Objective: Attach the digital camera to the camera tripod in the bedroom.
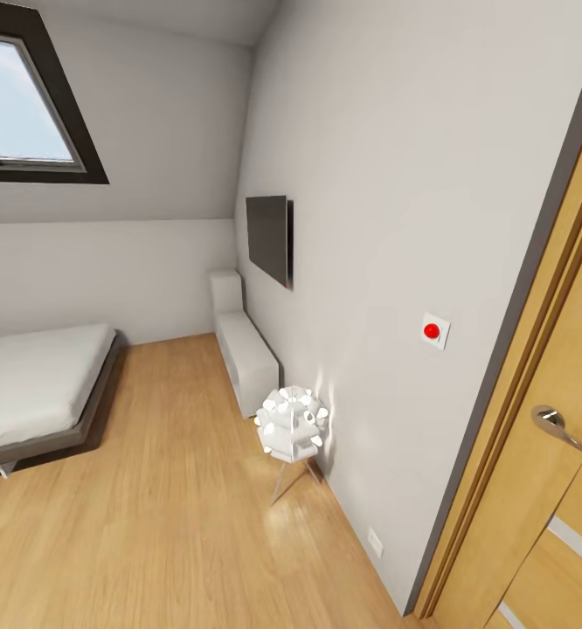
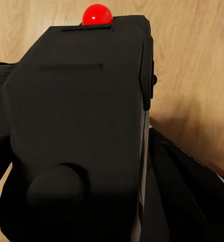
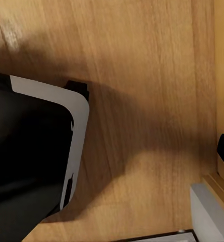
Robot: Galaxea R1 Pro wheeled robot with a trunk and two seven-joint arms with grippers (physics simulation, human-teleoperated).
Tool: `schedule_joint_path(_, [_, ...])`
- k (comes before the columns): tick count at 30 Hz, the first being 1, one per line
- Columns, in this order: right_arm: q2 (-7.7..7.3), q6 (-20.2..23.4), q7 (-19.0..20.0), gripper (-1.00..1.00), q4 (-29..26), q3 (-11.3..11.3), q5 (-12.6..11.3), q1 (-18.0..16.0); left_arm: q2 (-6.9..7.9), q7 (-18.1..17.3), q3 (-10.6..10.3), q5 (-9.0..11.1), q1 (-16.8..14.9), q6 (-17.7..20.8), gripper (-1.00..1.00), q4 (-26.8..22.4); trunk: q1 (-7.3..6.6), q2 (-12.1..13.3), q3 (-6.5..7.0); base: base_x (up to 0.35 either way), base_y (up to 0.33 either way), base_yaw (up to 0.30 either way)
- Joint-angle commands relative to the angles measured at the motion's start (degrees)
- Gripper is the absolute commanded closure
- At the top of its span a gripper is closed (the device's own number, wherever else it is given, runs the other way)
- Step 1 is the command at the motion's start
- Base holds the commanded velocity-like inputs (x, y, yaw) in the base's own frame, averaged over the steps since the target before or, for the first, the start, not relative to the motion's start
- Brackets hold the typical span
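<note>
Open wood floor [image 1: 169, 489] runs down the middle of the bedroom, wide lane btwn the low grey bed [image 1: 38, 384] on the left and the right-hand wall [image 1: 396, 218]. Along that wall, obstacles in a row: white low cabinet [image 1: 245, 354] at the far corner, then a small white lamp [image 1: 292, 424] on thin metal legs standing just off the wall, near the cabinet's end. Flat dark screen [image 1: 268, 238] sticks out from the wall above the cabinet. Wood door [image 1: 544, 437] w/ metal handle [image 1: 560, 428] crowds the near right. Sloped ceiling w/ skylight [image 1: 29, 105] cuts headroom over the bed. Left wrist view: digital camera [image 2: 76, 131] blocks most of the sightline, floor beyond.
</note>
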Motion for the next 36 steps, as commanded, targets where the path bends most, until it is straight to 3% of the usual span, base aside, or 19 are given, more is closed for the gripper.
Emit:
schedule_joint_path(1, [-0.02,0.05,0.17,-1.00,0.08,0.06,0.20,-0.08,0.00,0.23,-0.49,0.34,-0.05,-0.12,1.00,-0.01,0.02,-0.10,-0.11,0.000,0.000,0.000])
schedule_joint_path(11, [0.34,0.82,-0.31,-1.00,0.13,0.15,0.33,-0.06,0.12,0.49,-0.31,0.54,-0.05,-0.20,1.00,-0.01,0.02,-0.10,-0.11,0.000,0.000,0.000])
schedule_joint_path(18, [1.11,-0.79,-3.61,-1.00,0.16,0.14,0.18,0.17,1.05,0.31,-0.27,4.70,-0.02,-0.20,1.00,0.07,0.02,-0.10,0.07,0.000,0.000,0.087])
schedule_joint_path(23, [1.50,-1.79,-4.45,-1.00,0.14,0.14,0.12,1.06,1.58,-0.30,-0.27,5.93,-0.06,-0.07,1.00,0.08,0.02,-0.10,0.32,0.000,0.000,0.203])
schedule_joint_path(30, [1.53,-2.28,-4.76,-1.00,0.13,0.14,0.05,1.50,3.05,-5.11,-0.27,6.29,-0.02,0.88,1.00,0.08,0.02,-0.10,0.66,0.000,0.000,0.230])
schedule_joint_path(36, [1.42,-2.41,-4.83,-1.00,0.12,0.11,0.03,1.57,4.26,-8.66,-0.27,6.42,-0.04,4.29,1.00,0.08,0.02,-0.10,0.94,0.000,0.000,0.240])
